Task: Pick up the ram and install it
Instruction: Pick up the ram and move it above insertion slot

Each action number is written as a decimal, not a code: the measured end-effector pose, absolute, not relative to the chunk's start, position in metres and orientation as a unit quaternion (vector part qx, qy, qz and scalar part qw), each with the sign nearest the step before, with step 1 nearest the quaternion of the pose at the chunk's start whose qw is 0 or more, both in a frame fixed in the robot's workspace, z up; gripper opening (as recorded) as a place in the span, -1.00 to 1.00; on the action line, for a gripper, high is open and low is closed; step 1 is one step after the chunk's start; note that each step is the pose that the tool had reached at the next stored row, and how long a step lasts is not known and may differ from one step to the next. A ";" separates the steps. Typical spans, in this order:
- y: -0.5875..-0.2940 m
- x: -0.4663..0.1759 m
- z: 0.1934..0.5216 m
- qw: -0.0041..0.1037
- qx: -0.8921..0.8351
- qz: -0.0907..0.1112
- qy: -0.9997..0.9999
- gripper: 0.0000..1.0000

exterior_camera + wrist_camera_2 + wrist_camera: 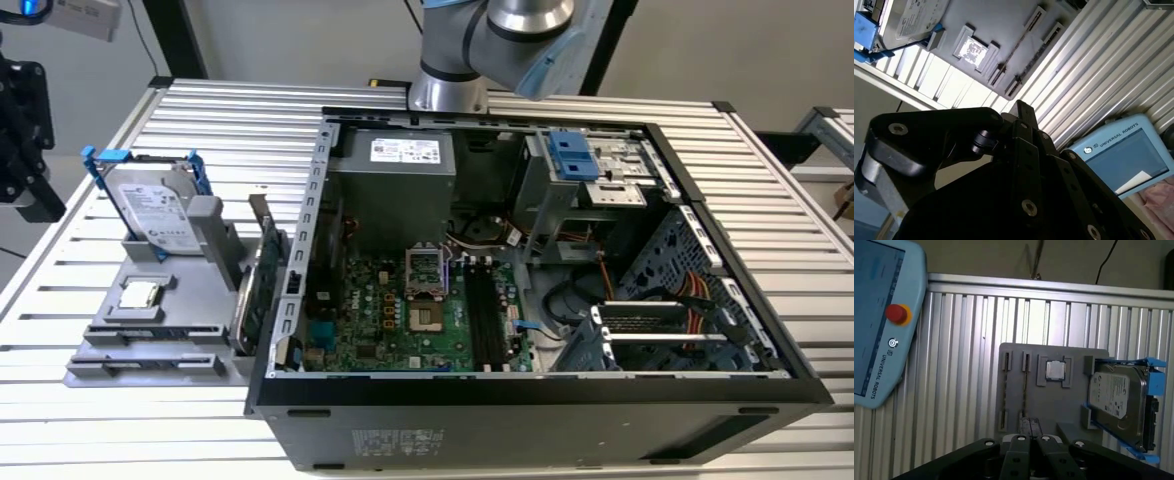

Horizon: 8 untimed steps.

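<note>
On the gray holder (1054, 405) beside the open computer case (534, 395), the ram (1025, 387) stands on edge in a slot, untouched. The gripper (1030, 426) hangs well apart from it, and it is closed. Risk: the stick is thin and its slot rails sit close, so an off-centre descent could strike a rail or tip it. The hard drive (1116, 400), the processor chip (1055, 370) and a teach pendant (879, 315) lie nearby. A green card (271, 270) stands between holder and case.

One hard drive (154, 210); one processor (139, 294); one computer case (534, 425); one pendant (876, 315)
</note>
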<state>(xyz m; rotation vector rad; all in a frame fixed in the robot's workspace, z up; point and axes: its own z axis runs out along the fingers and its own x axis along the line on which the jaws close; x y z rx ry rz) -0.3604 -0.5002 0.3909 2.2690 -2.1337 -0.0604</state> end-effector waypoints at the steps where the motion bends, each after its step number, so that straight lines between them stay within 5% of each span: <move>1: -0.500 -0.360 0.391 0.013 0.729 -0.019 -0.684 -1.00; 8: -0.500 -0.360 0.391 0.013 0.736 -0.019 -0.677 -1.00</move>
